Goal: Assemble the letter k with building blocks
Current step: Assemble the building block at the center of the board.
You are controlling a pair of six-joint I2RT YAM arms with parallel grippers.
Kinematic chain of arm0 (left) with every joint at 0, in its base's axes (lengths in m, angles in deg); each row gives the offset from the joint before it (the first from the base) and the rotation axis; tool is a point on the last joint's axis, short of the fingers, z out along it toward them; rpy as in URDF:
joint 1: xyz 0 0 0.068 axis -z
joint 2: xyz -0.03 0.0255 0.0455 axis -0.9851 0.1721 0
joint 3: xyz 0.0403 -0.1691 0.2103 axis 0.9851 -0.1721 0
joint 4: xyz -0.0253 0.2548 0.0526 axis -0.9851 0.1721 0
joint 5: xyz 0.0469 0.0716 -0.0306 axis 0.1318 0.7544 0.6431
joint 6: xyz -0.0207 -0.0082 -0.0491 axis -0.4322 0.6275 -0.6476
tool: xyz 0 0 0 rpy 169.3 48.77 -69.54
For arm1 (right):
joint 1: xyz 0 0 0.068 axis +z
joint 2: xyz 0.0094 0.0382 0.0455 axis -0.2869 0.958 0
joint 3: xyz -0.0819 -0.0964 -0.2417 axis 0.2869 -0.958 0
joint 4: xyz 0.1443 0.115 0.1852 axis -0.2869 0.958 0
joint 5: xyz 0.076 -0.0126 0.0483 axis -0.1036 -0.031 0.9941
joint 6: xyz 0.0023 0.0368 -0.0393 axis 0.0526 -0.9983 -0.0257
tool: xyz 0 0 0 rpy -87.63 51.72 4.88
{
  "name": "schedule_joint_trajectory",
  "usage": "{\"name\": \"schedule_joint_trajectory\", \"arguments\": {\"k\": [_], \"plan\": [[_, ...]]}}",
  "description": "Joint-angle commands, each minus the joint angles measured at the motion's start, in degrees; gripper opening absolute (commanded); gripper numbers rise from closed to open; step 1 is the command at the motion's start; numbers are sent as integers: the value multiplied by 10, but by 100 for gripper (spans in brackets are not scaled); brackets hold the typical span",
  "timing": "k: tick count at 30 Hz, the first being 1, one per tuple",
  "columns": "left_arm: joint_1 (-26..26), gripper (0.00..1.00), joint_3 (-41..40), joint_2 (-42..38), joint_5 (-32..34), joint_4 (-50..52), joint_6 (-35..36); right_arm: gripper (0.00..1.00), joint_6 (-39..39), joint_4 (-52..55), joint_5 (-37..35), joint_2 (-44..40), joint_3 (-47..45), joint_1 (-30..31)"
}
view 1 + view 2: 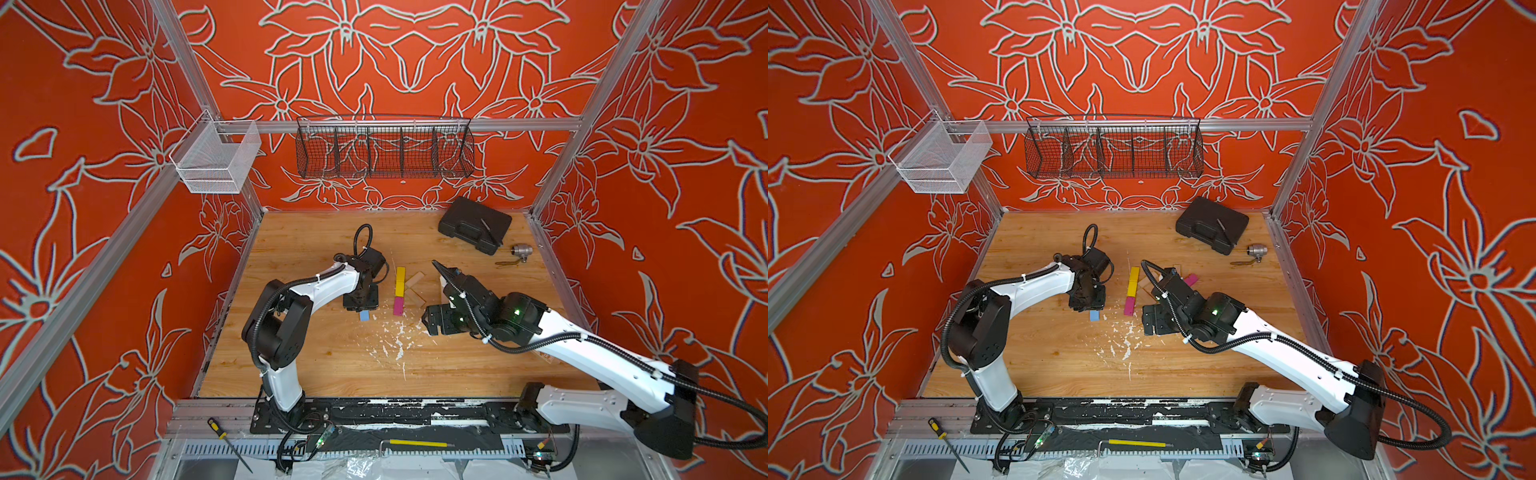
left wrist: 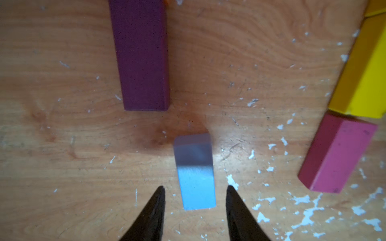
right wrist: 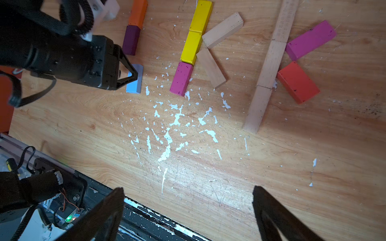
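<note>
A light blue block (image 2: 195, 177) lies flat on the wooden table, seen in both top views (image 1: 364, 316) (image 1: 1094, 316). My left gripper (image 2: 195, 187) hangs over it, its fingertips on either side of the block's near end with a gap on each side. Past it lie a purple block (image 2: 142, 56) and an orange block (image 3: 137, 12) in line. Two yellow blocks (image 3: 191, 48), a magenta block (image 3: 181, 78) and two slanted plain wood blocks (image 3: 211, 67) form one K. A wood row (image 3: 269, 62) with a magenta (image 3: 311, 39) and a red block (image 3: 297, 82) forms another. My right gripper (image 3: 188, 189) is open and empty over the middle of the table.
A black plastic case (image 1: 473, 224) and a silver fitting (image 1: 521, 250) sit at the back right. White paint flecks (image 3: 173, 125) mark the table's middle. A black rail (image 3: 146, 212) runs along the front edge. Wire baskets (image 1: 384, 149) hang on the back wall.
</note>
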Motion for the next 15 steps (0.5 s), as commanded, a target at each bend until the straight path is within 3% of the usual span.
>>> {"name": "schedule_joint_trajectory", "arguments": {"k": [1,15], "plan": [[3,46,-2,14,11,-11,7,98,-7,-5,-5,-20,2,2],[3,33,0,40,8,-11,22,98,-25,-8,-5,-36,-3,2]]}}
